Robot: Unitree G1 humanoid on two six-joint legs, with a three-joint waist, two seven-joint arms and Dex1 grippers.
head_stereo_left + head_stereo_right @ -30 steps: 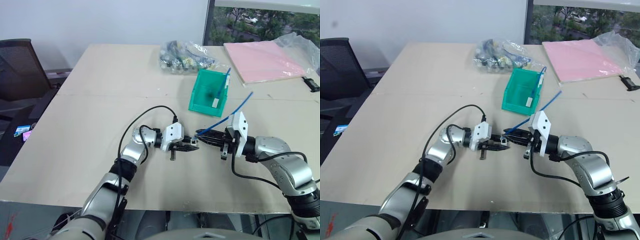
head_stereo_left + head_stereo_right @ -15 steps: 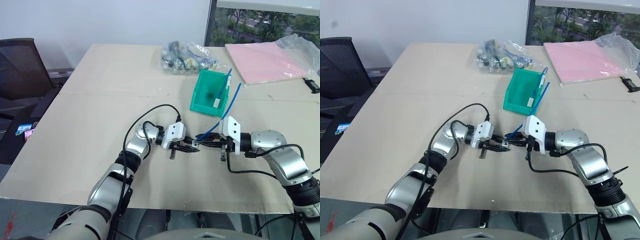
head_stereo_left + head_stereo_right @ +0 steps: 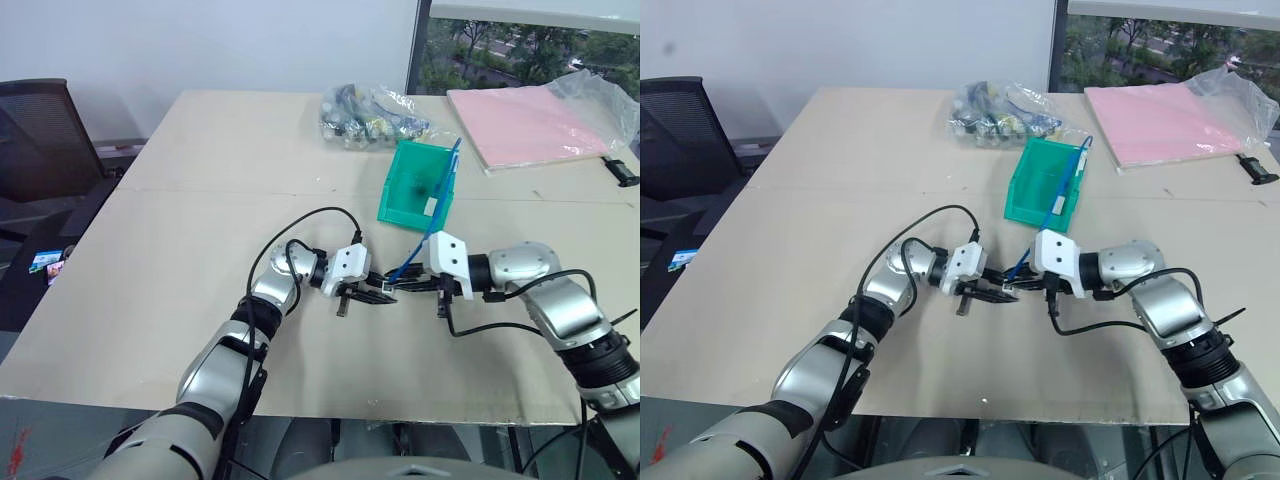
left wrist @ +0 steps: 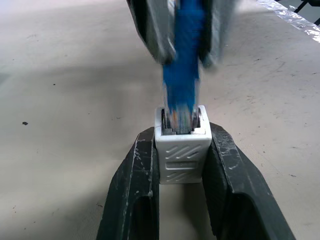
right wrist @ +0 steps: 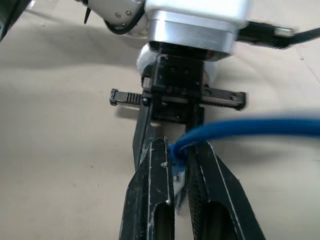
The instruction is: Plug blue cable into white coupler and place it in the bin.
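- Above the beige desk, the left gripper and the right gripper meet tip to tip at the centre of the head views.
- The left wrist view shows what the head views cannot resolve: the white coupler clamped between the left gripper's two black fingers, its socket facing away from the wrist, with the end of the blue cable seated in the socket opening.
- The right wrist view shows the right gripper's fingers closed on the blue cable close to its end; the coupler itself cannot be made out there.
- In the head views the cable rises from the grippers towards 1 o'clock, its far stretch crossing the front of the bin.
- The teal bin stands on the desk at 12 o'clock from the grippers, near them but apart; something small and white shows inside it.
- Beyond the bin, towards 11 o'clock, lies a clear bag of mixed parts; a pink sheet lies at the desk's far right corner.
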